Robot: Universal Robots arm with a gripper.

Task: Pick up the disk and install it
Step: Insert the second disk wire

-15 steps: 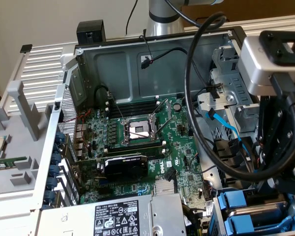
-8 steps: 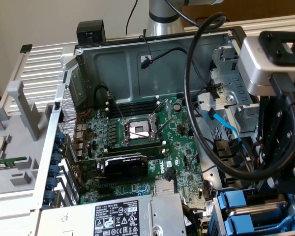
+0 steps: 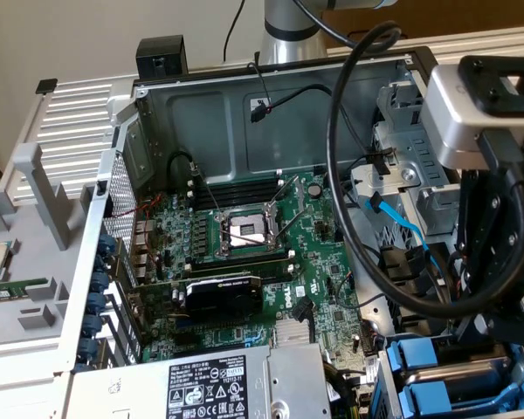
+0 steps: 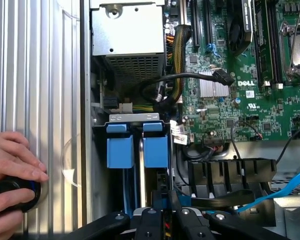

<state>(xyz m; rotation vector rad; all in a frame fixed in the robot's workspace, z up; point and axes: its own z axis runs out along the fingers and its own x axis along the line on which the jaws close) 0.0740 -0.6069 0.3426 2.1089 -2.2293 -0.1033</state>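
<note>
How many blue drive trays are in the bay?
2: left tray and right tray, side by side in the bay above the claw. More may be hidden.

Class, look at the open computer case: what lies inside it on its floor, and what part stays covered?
Inside the case lies a green motherboard with a bare processor socket, beside a silver power supply. A black cable loop and the arm's wrist cover the drive bay area.

The pincer (image 4: 165,212) points downward, its black fingers (image 4: 151,220) drawn nearly together.
</note>
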